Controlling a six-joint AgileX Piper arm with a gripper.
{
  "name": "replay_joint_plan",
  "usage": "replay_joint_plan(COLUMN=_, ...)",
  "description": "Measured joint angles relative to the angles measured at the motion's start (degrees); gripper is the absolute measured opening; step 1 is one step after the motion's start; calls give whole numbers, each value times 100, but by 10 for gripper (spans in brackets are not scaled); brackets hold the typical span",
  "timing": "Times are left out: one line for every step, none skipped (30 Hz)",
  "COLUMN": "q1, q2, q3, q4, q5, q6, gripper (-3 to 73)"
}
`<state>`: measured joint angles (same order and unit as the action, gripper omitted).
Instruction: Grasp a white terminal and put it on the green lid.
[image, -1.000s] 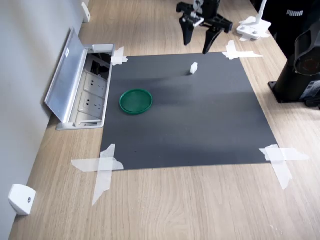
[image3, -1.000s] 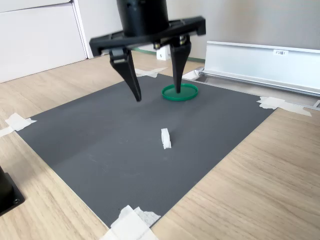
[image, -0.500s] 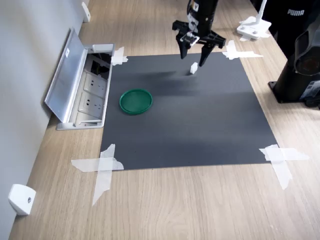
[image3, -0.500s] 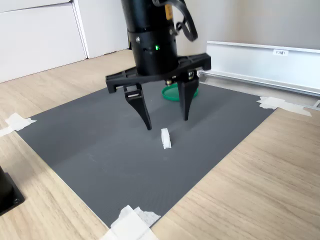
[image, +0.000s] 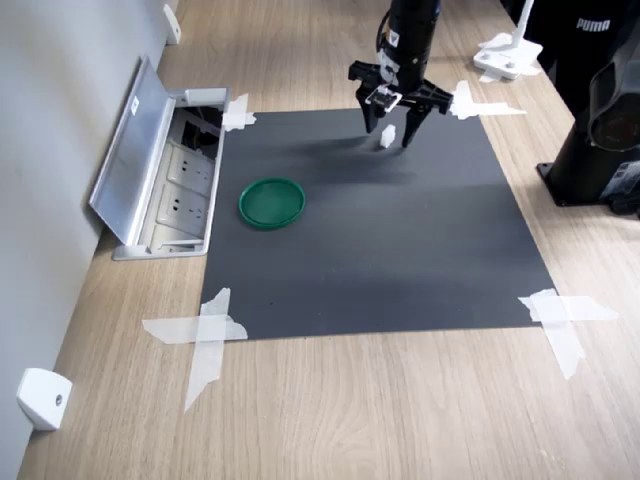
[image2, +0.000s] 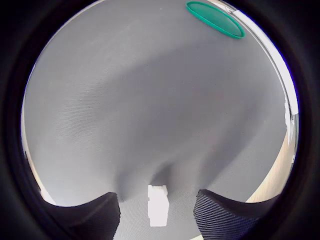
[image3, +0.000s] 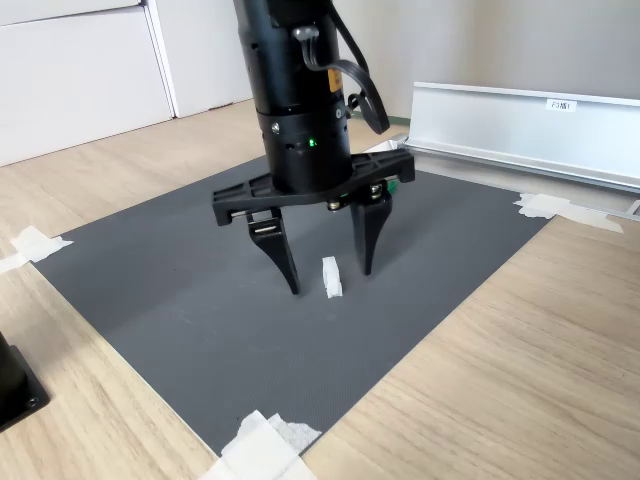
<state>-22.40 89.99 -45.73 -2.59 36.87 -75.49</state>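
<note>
The white terminal (image: 387, 136) (image3: 331, 277) stands on the dark mat, a tiny white block. My gripper (image: 388, 133) (image3: 329, 281) is open and low over the mat, one finger on each side of the terminal with gaps on both sides. In the wrist view the terminal (image2: 158, 205) sits between the two dark fingertips (image2: 97, 220). The green lid (image: 272, 202) (image2: 215, 19) lies flat on the mat, well apart from the terminal, toward the first exterior view's left. In the second exterior view the arm hides almost all of the lid.
The dark mat (image: 400, 260) is taped to a wooden table. An open socket box with a raised metal flap (image: 165, 170) sits at the first exterior view's left. A black stand base (image: 590, 165) is at its right, a white bracket (image: 42, 398) at the near left.
The gripper came straight down from above the mat's far edge. Its open fingers now straddle the terminal near the mat. The terminal and lid have not moved.
</note>
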Motion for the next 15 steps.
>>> replay_joint_plan(q1=0, q2=9, q3=0, q4=0, q5=-1, q6=5, gripper=631)
replay_joint_plan(q1=0, q2=30, q3=0, q4=0, q5=-1, q6=5, gripper=631)
replay_joint_plan(q1=0, q2=46, q3=0, q4=0, q5=-5, q6=5, gripper=631)
replay_joint_plan(q1=0, q2=59, q3=0, q4=0, q5=-5, q6=11, gripper=631)
replay_joint_plan(q1=0, q2=74, q3=0, q4=0, q5=-7, q6=19, gripper=631)
replay_joint_plan(q1=0, q2=90, q3=0, q4=0, q5=-7, q6=30, gripper=631)
replay_joint_plan(q1=0, q2=104, q3=0, q4=0, q5=-13, q6=35, gripper=630)
replay_joint_plan(q1=0, q2=116, q3=0, q4=0, q5=-12, q6=43, gripper=627)
replay_joint_plan(q1=0, q2=123, q3=0, q4=0, q5=-19, q6=47, gripper=620)
replay_joint_plan(q1=0, q2=128, q3=0, q4=0, q5=-42, q6=47, gripper=610)
replay_joint_plan(q1=0, q2=138, q3=0, q4=0, q5=-69, q6=55, gripper=595)
replay_joint_plan(q1=0, q2=139, q3=0, q4=-10, q5=-88, q6=79, gripper=579)
replay_joint_plan(q1=0, q2=139, q3=0, q4=-15, q5=-115, q6=94, gripper=554)
replay_joint_plan(q1=0, q2=139, q3=0, q4=-15, q5=-121, q6=100, gripper=523)
replay_joint_plan(q1=0, q2=146, q3=0, q4=-21, q5=-127, q6=114, gripper=487)
